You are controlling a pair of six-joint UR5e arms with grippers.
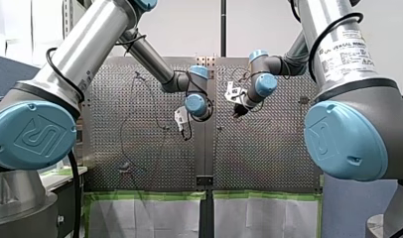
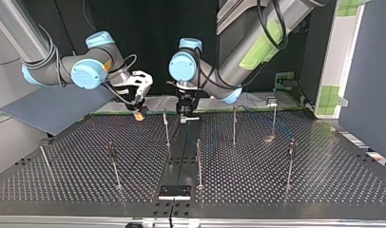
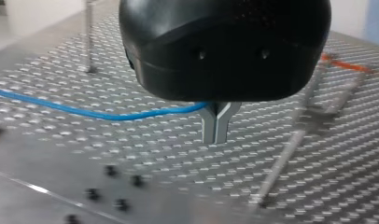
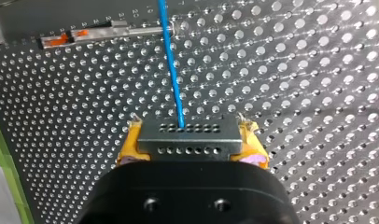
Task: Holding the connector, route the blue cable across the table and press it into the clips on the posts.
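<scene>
Blue-capped shoulder joints point(image 1: 33, 134) of both arms fill the front view's near edge. Beyond them the two wrists hang close together over the middle of the perforated counter point(image 1: 269, 158).

From the top view, the right arm's jaws, yellow-padded, hover near the counter's far edge, just beside the left arm's jaws. Thin posts point(image 2: 199, 164) stand upright across the counter.

From the left wrist view, the metal fingers point(image 3: 208, 128) meet at their tips, and the blue cable point(image 3: 85, 112) runs into the fork above them.

From the right wrist view, the yellow pads point(image 4: 129, 147) are clamped on the grey connector point(image 4: 187, 137). The cable leaves the connector and runs ahead over the counter.
</scene>
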